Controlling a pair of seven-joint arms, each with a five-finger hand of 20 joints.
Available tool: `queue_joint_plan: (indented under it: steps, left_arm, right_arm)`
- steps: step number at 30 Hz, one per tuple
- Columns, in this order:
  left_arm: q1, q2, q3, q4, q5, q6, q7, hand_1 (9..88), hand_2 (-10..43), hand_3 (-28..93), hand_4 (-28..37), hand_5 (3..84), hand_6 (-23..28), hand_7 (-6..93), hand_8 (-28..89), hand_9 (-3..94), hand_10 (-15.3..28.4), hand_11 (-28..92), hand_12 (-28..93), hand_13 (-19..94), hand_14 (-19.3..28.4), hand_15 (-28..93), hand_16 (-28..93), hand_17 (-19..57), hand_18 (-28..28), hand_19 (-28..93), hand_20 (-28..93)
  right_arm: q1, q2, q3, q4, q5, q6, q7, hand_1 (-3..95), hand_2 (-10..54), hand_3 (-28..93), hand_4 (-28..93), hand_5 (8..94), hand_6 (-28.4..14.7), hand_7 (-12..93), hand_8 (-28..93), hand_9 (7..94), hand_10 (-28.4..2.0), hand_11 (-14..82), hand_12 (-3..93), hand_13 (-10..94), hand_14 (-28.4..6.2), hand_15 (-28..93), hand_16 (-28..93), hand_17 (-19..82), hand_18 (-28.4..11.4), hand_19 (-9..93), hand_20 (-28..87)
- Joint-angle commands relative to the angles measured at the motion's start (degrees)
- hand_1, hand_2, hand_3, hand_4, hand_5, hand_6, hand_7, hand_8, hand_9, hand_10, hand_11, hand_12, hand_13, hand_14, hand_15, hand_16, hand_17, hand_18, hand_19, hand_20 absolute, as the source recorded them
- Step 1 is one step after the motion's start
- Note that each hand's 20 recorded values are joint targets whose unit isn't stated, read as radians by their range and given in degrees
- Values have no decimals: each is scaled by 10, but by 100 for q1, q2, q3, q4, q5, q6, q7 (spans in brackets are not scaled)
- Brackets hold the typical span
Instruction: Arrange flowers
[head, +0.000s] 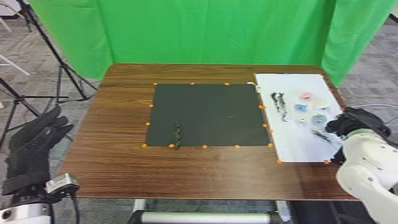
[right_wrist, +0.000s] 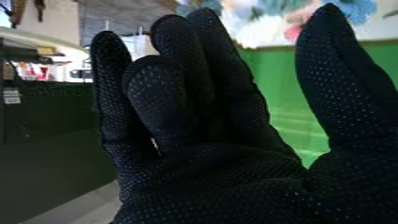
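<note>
In the head view my right hand (head: 354, 122) is over the right edge of the white sheet, beside the small flowers. A pink flower (head: 306, 95), a blue flower (head: 301, 107) and a pale green one (head: 319, 119) lie on that sheet. Dark stems (head: 279, 104) rest left of them. One dark green stem (head: 178, 135) lies on the black mat's lower left part. My left hand (head: 37, 147) is held off the table's left side, fingers relaxed. In the right wrist view my right hand (right_wrist: 213, 170) has its fingers extended and thumb apart, with blurred blue flowers (right_wrist: 355, 10) beyond.
The black mat (head: 209, 112) and the white sheet (head: 298, 145) lie side by side on the brown table (head: 115, 165), with orange markers along their edges. A green curtain (head: 222, 35) hangs behind, and a black tripod (head: 62, 65) stands at the left.
</note>
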Motion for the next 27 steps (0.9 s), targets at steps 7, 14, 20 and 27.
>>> queue_joint_plan:
  steps: [7, 14, 20, 27]
  left_arm:
    - [57, -89, 21, -54, 37, -15, -59, 235, 55, 820, -253, 381, 95, 161, -107, 321, 189, 363, 67, 209, 255, 613, -164, -108, 207, 557, 43]
    - [59, -172, 12, -56, 102, -63, -126, 239, 54, 821, -246, 381, 95, 162, -107, 321, 189, 365, 67, 210, 254, 614, -165, -108, 207, 557, 42]
    - [12, -277, -8, -63, 224, -122, -241, 242, 53, 822, -244, 381, 96, 162, -107, 320, 189, 365, 66, 210, 253, 614, -165, -108, 207, 557, 42]
    - [-14, -313, -17, -60, 248, -158, -299, 246, 54, 822, -240, 381, 96, 163, -108, 320, 189, 366, 66, 210, 253, 614, -165, -108, 207, 558, 42]
  right_arm:
    - [102, -108, -123, 256, 22, -287, 124, 309, 8, 747, -189, 670, -164, 199, -42, 592, -279, 489, 233, 634, -175, 816, 201, 323, -284, 930, -141]
    - [67, -143, -107, 306, 74, -371, 178, 321, 2, 748, -191, 683, -167, 190, -39, 608, -283, 468, 223, 634, -175, 819, 186, 324, -284, 925, -137]
    - [85, -157, -173, 343, 4, -388, 155, 344, -2, 752, -195, 697, -169, 182, -37, 616, -283, 464, 220, 636, -174, 822, 174, 327, -284, 919, -135]
    - [186, -173, -348, 489, 43, -422, 212, 394, -10, 751, -220, 707, -150, 201, -45, 625, -270, 487, 223, 657, -160, 821, 179, 342, -284, 920, -126]
